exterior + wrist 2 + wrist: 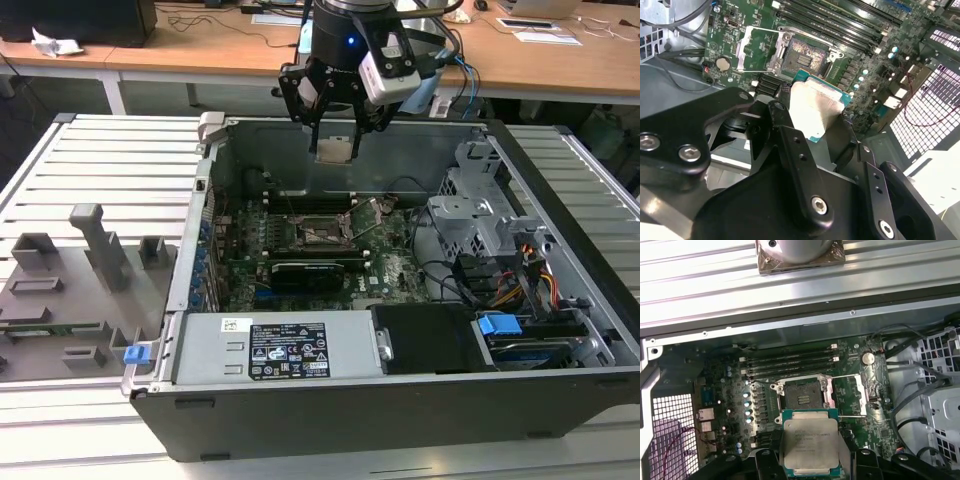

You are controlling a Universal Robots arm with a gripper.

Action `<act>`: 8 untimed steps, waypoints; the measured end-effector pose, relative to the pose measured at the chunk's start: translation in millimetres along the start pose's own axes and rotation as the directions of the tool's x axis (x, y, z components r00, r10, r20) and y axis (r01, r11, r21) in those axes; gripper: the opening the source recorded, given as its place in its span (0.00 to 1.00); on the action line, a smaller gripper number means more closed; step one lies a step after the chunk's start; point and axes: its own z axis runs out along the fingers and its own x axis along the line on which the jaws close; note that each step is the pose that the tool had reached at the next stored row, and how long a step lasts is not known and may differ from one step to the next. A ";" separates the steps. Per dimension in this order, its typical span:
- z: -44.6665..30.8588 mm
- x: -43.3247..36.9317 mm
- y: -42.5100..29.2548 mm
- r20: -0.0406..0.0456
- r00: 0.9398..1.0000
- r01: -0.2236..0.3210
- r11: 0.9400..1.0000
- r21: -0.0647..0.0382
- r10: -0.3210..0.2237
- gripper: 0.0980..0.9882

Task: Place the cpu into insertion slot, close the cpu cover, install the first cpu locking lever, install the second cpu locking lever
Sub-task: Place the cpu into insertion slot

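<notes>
as it holds the cpu [810,442], the end effector [334,150] points down.

The exterior view looks down from high and well back over the whole open grey metal computer case [300,420], facing the wooden desks [560,70] beyond. Both wrist views hang close above the green motherboard [875,425], looking down from opposite sides. In both wrist views appear the dark-framed square insertion slot [801,395] [801,56] and the silver-topped square cpu [810,442] [815,112], the second wrist view peering past the linkage of the black gripper [815,117].
</notes>
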 end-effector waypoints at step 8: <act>0.0 0.0 0.0 0.003 1.000 -0.029 1.000 -0.001 0.029 0.48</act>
